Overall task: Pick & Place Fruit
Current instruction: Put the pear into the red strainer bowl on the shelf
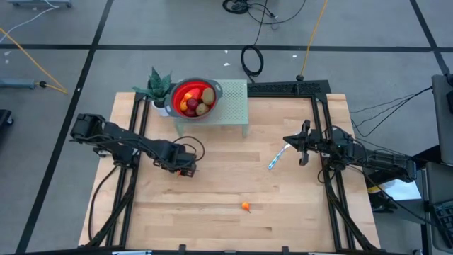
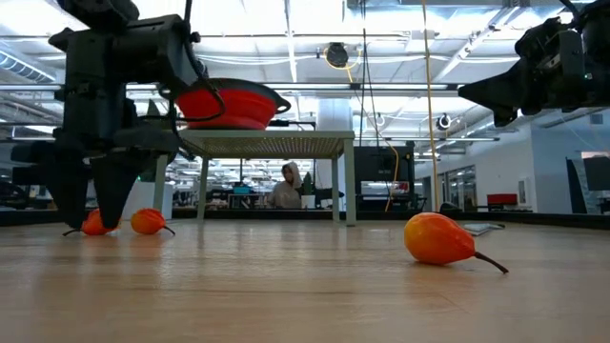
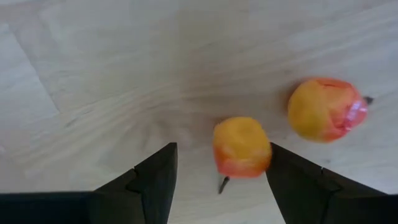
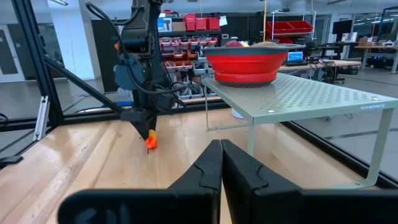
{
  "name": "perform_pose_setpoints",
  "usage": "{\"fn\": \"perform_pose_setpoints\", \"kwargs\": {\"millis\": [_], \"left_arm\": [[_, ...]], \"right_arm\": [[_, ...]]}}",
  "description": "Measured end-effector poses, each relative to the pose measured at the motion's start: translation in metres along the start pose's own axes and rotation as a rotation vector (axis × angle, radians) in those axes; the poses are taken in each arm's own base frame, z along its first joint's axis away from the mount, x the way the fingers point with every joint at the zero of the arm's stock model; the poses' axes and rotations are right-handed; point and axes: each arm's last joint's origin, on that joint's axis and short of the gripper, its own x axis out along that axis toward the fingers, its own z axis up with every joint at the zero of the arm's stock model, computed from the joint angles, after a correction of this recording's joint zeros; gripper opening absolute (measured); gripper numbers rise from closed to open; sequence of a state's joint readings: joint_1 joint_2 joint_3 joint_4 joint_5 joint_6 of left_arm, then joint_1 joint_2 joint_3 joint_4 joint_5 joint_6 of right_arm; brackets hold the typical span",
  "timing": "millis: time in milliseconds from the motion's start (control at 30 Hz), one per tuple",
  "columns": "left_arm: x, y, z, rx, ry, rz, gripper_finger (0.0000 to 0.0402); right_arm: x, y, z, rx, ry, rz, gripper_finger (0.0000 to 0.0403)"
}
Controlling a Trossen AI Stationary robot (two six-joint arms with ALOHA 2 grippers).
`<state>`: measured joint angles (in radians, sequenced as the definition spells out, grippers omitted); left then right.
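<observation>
We take the red bowl (image 1: 193,98) as our landmark; it sits on a pale green perforated stand (image 1: 230,106) at the far edge of the wooden table (image 1: 226,191), with a small green plant (image 1: 158,85) just to its left. Inside the bowl we see several fruits (image 1: 197,99), red and brownish-green ones packed together.

Starting at the left, the left gripper (image 1: 185,168) hangs low over the table, nearer us than the bowl and a little to its left. Its fingers (image 3: 155,180) stand apart, holding nothing. In the left wrist view 1 small orange fruit (image 3: 242,147) lies on the wood between the 2 fingers, closer to one of them; we cannot tell whether it touches that finger. A second orange fruit (image 3: 323,109) lies just beside it, outside the fingers. In the low view these 2 pieces show at the foot of the gripper.

Moving right, a third orange fruit (image 1: 245,207) with a thin stem lies alone on the table, well in front of the bowl and toward the near edge.

Further right, a slim blue-and-white stick (image 1: 277,157) lies on the wood, right of the bowl and stand.

At the far right, the right gripper (image 1: 304,143) waits above the table just beside that stick, its fingers (image 4: 205,165) pressed together on nothing.
</observation>
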<state>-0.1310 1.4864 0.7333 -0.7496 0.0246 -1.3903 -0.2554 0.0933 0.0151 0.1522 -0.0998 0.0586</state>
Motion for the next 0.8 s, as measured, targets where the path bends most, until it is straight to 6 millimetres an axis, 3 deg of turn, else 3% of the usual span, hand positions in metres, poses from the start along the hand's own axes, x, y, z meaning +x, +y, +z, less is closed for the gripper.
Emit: {"fn": "perform_pose_setpoints", "kwargs": {"millis": [333,800], "left_arm": [[0.0067,0.006,-0.0008,-0.001,-0.005,0.014,0.0229],[0.0069,0.0055,0.0003,0.027,-0.047,0.013,0.0088]], "right_arm": [[0.0,0.0,0.0,0.0,0.0,0.0,0.0],[0.0,0.0,0.0,0.008,0.0,0.0,0.0]]}}
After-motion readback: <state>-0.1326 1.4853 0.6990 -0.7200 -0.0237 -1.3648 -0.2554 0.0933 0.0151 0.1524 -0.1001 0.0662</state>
